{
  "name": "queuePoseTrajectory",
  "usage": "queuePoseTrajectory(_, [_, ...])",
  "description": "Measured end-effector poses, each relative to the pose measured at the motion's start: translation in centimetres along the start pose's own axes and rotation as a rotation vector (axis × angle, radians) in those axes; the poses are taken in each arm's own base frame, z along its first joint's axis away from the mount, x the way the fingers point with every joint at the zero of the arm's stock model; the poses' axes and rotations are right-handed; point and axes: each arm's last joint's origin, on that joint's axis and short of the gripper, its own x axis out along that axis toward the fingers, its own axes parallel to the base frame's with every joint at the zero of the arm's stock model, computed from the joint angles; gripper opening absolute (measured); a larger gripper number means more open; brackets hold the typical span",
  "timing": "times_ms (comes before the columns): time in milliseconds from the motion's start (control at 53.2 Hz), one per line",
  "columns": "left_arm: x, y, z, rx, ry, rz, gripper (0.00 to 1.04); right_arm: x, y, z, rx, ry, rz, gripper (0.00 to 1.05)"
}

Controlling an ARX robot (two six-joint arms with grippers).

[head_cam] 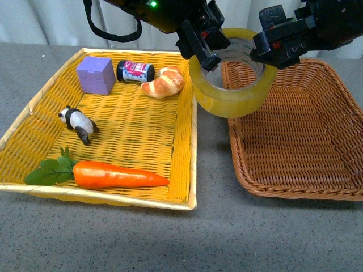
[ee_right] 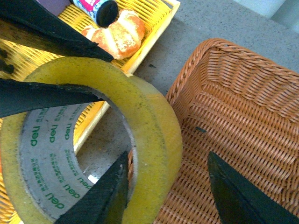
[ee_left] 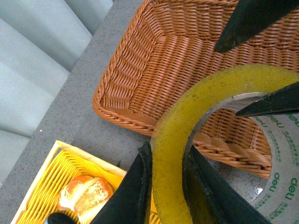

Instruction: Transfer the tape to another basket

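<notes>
Grey table beneath half-hidden tape

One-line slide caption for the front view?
The left gripper holds the tape between yellow basket and brown basket; right gripper, jaws open, straddles its wall.

Our left arm is glossy black and rounded. We see a green light at 12 o'clock on it and a black cable looping off at 9 o'clock. Our right arm is black too, but blockier, with stepped housings. The left gripper and right gripper end in flat, tapering black fingers.
</notes>
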Motion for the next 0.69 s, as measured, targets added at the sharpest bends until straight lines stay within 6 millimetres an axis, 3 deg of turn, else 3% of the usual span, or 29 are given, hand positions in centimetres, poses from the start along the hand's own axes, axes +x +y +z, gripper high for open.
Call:
queuePoseTrajectory(131, [0.0,0.0,0.0,-0.016,-0.002,-0.003,0.16,0.0,0.0,0.1,0.051,0.010,0.008,0.20])
queuePoseTrajectory(188, [0.0,0.0,0.0,-0.033,-0.001,-0.001,0.15,0.2,0.0,0.0,0.064,0.018,0.000,0.16])
queuePoseTrajectory(338, [0.0,0.0,0.0,-0.039,0.004,0.005,0.15,0.4,-0.1,0.0,0.076,0.022,-0.005,0.15])
queuePoseTrajectory(451, [0.2,0.0,0.6,-0.086,0.042,0.120,0.16,0.6,-0.8,0.4,0.089,0.009,-0.017,0.14])
queuePoseTrajectory(563, [-0.1,0.3,1.1,-0.154,0.009,0.169,0.33,0.7,-1.4,0.6,0.080,0.009,-0.056,0.14])
queuePoseTrajectory(695, [-2.5,1.8,1.8,-0.238,-0.043,0.251,0.54,1.7,-3.0,-0.7,0.093,0.052,-0.081,0.14])
